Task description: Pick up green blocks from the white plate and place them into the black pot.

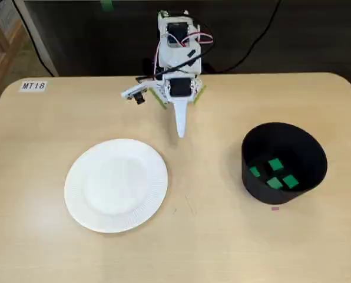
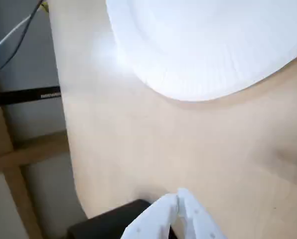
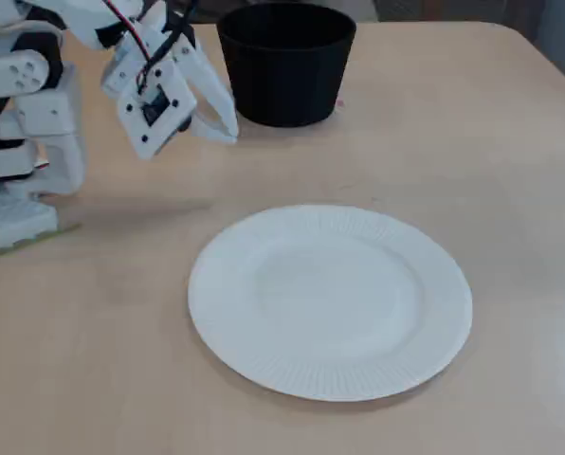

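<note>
Four green blocks [image 1: 275,164] lying on the floor of the black pot [image 1: 284,138]. Well left of the pot in a fixed view, white plate [image 1: 116,184] on the table [image 1: 46,147]. Up-left of the pot and apart from it, gripper [image 1: 181,133], fingers pressed together, gripping nothing.

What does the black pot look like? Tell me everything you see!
The black pot is round, matte and dark all over, with tall walls that widen a little toward its open top. It stands upright on the tan table, right of the white plate in a fixed view. Four small green blocks lie on its bottom. Nothing else touches it.
</note>
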Robot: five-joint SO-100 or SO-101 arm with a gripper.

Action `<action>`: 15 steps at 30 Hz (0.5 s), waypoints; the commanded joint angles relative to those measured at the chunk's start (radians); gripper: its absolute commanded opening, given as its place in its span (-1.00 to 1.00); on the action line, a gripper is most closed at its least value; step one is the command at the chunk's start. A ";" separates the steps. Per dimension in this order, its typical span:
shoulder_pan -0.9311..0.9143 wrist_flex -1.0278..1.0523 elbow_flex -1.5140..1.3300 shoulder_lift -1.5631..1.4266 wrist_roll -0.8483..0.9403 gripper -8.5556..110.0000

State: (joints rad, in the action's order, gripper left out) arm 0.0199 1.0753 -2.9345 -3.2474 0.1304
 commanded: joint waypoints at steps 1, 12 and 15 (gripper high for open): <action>-0.020 -0.026 -0.051 -0.006 0.025 -0.90; -0.017 -0.029 -0.051 -0.006 0.034 -0.90; -0.017 -0.032 -0.052 -0.006 0.034 -0.90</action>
State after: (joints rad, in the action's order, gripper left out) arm 0.0015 1.0600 -2.9913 -3.2474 0.1580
